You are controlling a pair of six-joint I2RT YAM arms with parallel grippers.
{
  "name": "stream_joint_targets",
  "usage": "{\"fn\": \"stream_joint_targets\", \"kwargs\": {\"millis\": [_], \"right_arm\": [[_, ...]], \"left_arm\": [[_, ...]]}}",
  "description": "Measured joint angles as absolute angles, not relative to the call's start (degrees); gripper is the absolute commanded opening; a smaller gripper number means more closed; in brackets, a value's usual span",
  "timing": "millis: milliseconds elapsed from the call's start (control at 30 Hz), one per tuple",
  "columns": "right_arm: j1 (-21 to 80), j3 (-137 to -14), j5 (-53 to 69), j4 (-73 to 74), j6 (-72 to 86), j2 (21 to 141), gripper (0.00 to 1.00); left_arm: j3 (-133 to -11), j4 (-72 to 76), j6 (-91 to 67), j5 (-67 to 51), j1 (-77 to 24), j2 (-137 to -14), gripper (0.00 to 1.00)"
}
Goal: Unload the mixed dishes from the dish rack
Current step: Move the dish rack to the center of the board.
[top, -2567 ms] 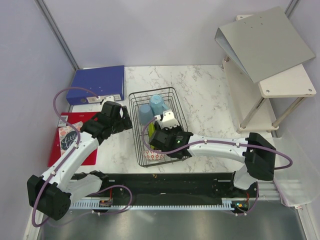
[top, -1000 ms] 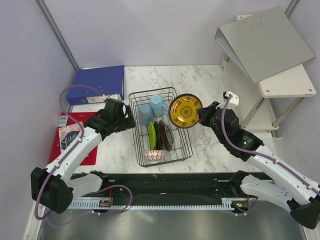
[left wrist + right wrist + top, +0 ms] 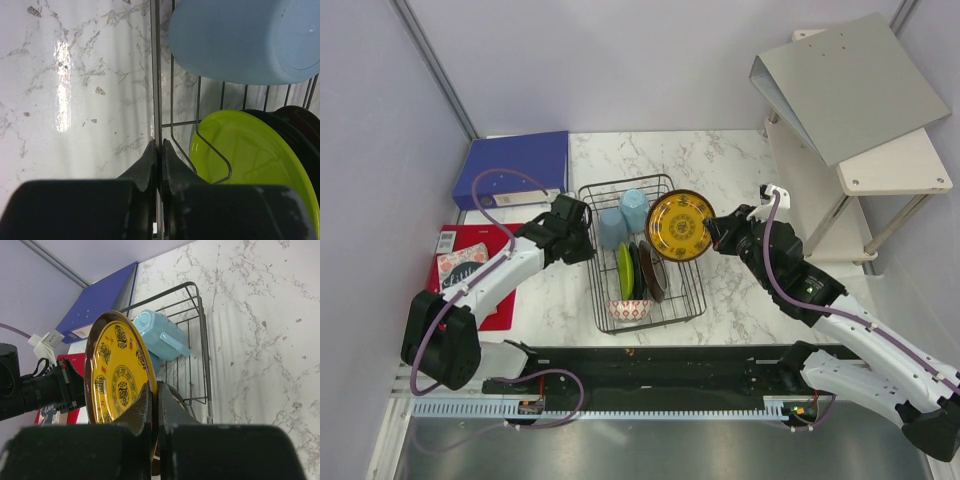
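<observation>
The left wall of the rectangular black wire dish rack [image 3: 682, 285] is occupied by the left gripper [image 3: 160, 149], clamped on its top wire. Entry from above on the rack's right side is barred by the round yellow-brown patterned plate [image 3: 679, 225], held by its edge in the right gripper [image 3: 154, 389]. The far end is filled by two light blue cups [image 3: 633, 208], and the middle by an upright lime green plate [image 3: 623, 270] and a black plate [image 3: 636, 268]. Open white marble tabletop [image 3: 735, 170] is found between the rack and the white shelf legs [image 3: 825, 225].

Overhead view, close wrist views, shared rack [image 3: 682, 285]
</observation>
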State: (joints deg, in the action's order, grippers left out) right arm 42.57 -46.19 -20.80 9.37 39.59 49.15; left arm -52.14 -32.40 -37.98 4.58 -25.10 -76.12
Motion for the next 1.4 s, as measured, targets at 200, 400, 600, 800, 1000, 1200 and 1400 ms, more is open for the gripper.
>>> {"fn": "stream_joint_targets", "kwargs": {"millis": [200,400,600,800,1000,1200,1400], "right_arm": [[42.57,-46.17,-20.80,9.37,39.16,48.36,0.00],[42.57,-46.17,-21.10,9.47,38.70,45.65,0.00],[42.52,-46.17,-21.98,10.17,37.67,43.97,0.00],[42.52,-46.17,-23.38,11.14,37.21,43.38,0.00],[42.52,-46.17,-24.75,11.35,36.77,42.37,0.00],[42.52,-46.17,-25.91,11.64,36.36,40.82,0.00],[42.52,-46.17,-26.04,11.79,36.29,40.64,0.00]], "left_arm": [[-56.95,-32.95,-38.68,7.33,-29.45,-81.56,0.02],[-65.63,-30.72,-39.62,7.07,-34.74,-91.20,0.02],[-73.30,-29.65,-39.92,5.43,-37.80,-98.50,0.02],[-78.00,-28.56,-40.95,5.43,-40.18,-102.94,0.02],[-78.22,-24.86,-46.06,5.39,-41.98,-104.27,0.02],[-74.39,-15.86,-53.06,4.10,-43.33,-103.96,0.02],[-77.28,-14.46,-54.57,2.68,-43.77,-106.89,0.02]]}}
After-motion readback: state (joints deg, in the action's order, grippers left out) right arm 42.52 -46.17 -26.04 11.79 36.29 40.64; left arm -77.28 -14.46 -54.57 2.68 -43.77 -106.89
